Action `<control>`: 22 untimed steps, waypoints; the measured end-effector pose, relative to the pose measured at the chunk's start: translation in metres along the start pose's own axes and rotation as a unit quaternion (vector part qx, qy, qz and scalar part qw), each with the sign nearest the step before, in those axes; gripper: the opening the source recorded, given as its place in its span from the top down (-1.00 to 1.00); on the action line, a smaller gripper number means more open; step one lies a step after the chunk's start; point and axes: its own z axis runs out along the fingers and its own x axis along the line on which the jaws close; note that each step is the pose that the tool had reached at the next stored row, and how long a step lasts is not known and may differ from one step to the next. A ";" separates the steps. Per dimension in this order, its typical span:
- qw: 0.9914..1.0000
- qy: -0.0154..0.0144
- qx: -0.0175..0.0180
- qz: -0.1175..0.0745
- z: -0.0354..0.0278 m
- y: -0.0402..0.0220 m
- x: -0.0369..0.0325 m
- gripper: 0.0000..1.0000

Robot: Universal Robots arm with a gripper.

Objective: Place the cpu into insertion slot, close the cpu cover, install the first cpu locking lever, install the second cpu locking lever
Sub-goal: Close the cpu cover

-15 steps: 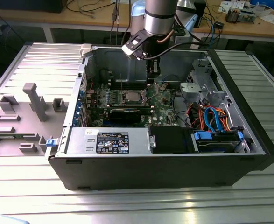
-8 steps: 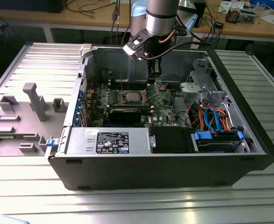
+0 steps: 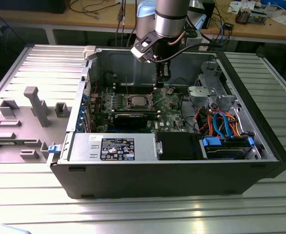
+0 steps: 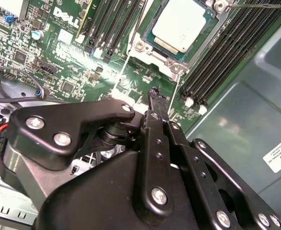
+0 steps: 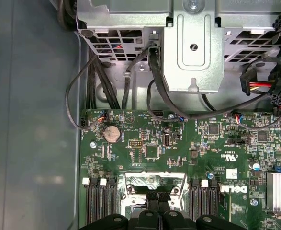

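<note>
You are working inside the open case [image 3: 133, 187], with the arm [image 3: 171, 14] reaching down over the board [image 5: 145, 139]. The gripper [image 3: 162, 84] [image 4: 155, 96] [image 5: 158, 196] is hovering low above the board, just beside one corner of the slot [image 4: 140, 46] and on the exterior view's right of it. Its fingers are lying pressed together, carrying nothing. The cpu [image 4: 181, 24] [image 3: 137, 101] is sitting flat in the slot, between the two banks of memory slots [image 4: 221, 52], so placing it is looking finished. By my reading you are standing at the cover step, though I cannot tell whether the cover is lying down over the cpu. A thin lever [image 4: 255, 5] seems to be standing clear of the slot, unlatched. The move ahead is calling for a fine, low push with closed fingertips, keeping off the cpu's top and the memory slots.
</note>
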 end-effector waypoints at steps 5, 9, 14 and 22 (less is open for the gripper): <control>1.000 0.000 0.000 0.000 0.0000 0.0005 0.0000 0.79; 1.000 0.000 0.000 0.000 0.0001 0.0028 -0.0001 0.79; 1.000 0.000 0.000 0.000 0.0004 0.0066 -0.0001 0.79; 1.000 0.000 0.000 0.000 0.0005 0.0080 -0.0001 0.79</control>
